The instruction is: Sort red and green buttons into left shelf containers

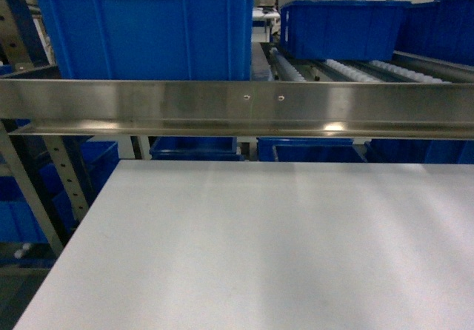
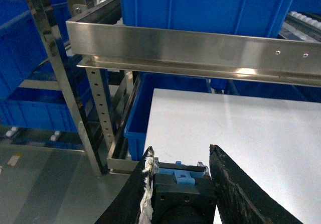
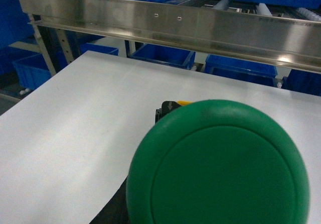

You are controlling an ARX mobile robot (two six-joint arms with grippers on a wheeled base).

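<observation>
The green button (image 3: 220, 169) fills the right wrist view, its round cap facing the camera, with a black and yellow body part (image 3: 168, 107) behind it. My right gripper is shut on it; only one dark finger (image 3: 113, 211) shows. My left gripper (image 2: 181, 151) is shut on a dark switch body with a blue clip (image 2: 183, 186); its cap colour is hidden. A large deep-blue container (image 1: 148, 27) stands on the upper left shelf, and its wall (image 2: 200, 3) also shows above the left gripper. Neither gripper appears in the head view.
A steel shelf rail (image 1: 237, 108) runs across behind the white table (image 1: 244, 248). More blue tubs (image 1: 341, 27) sit at the back right on rollers. A lower blue tub (image 2: 136, 118) is beside the table's left edge, and perforated uprights (image 2: 100, 108) stand left.
</observation>
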